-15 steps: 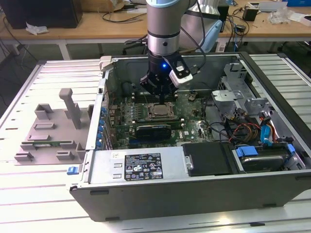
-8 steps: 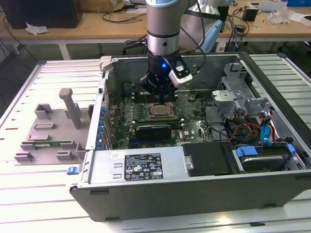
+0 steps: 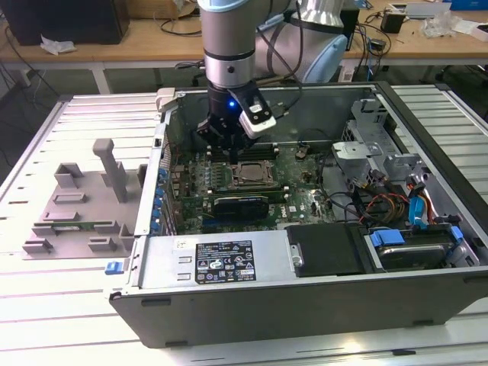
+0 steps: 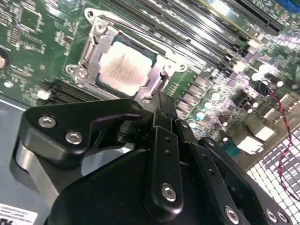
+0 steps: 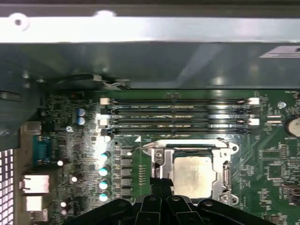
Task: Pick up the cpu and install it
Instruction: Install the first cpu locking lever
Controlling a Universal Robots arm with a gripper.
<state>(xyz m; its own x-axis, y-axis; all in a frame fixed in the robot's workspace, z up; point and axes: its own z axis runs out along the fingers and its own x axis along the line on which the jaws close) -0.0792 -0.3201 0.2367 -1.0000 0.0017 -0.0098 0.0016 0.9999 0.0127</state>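
Hung low over the motherboard (image 5: 61,140) inside the open computer case (image 3: 305,293), with the gripper (image 4: 159,102) clenched on nothing, tips just beside the socket frame (image 4: 89,58). Found the cpu (image 4: 125,69) lying flat within that frame in both wrist views. Judged placing done, seating in hand. Called for a light, straight touch, lest the chip skew on its contacts.

cpu (image 5: 194,176) in socket frame (image 5: 187,144), memory slots (image 5: 178,115) beside, end effector (image 3: 223,149) above
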